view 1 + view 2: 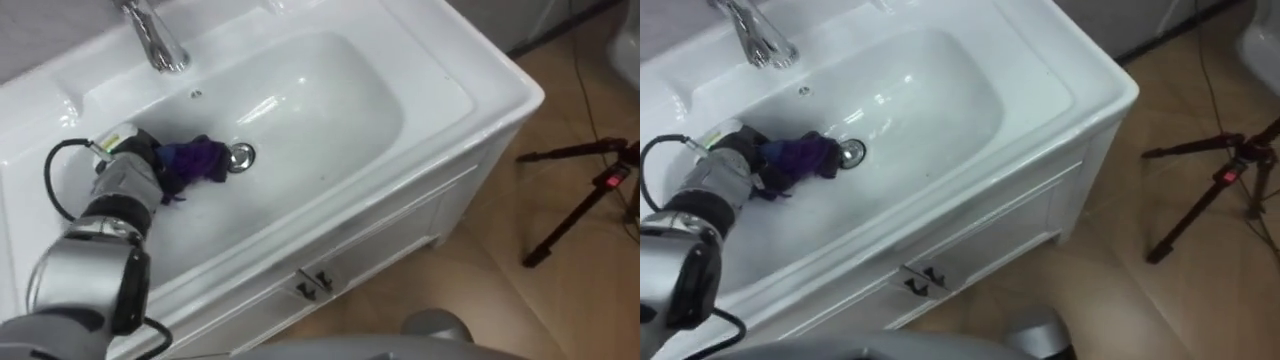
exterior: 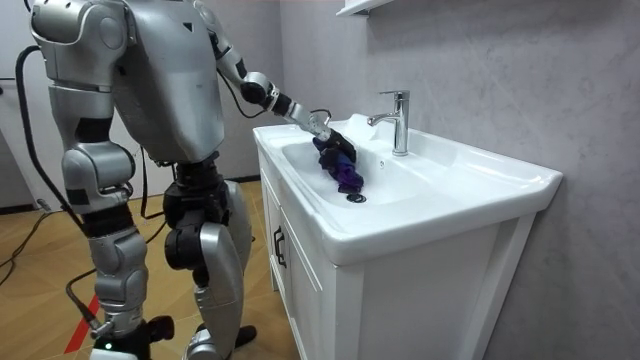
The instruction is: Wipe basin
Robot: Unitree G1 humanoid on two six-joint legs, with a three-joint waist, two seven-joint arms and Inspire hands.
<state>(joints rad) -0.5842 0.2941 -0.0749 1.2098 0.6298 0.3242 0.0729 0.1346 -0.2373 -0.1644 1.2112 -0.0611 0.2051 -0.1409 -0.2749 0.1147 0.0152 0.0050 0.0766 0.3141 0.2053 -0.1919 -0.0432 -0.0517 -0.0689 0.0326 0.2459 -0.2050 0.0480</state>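
Note:
A white basin [image 1: 470, 95] on a white cabinet lies below me. My left hand [image 1: 138, 165] reaches into the bowl from the lower left, its fingers curled on a purple cloth [image 1: 200, 157]. The cloth lies bunched on the bowl's floor, touching the left side of the chrome drain [image 1: 241, 155]. In the room view I stand at the basin's front, and the left hand [image 2: 320, 125] holds the cloth [image 2: 345, 172] down inside the bowl. My right arm hangs at my side on the room view's left, with the right hand [image 2: 118, 325] low near the floor.
A chrome faucet [image 1: 155, 35] stands at the basin's back rim. Two small handles [image 1: 312, 283] sit on the cabinet front. A black tripod [image 1: 585, 205] stands on the wooden floor to the right, with cables beside it.

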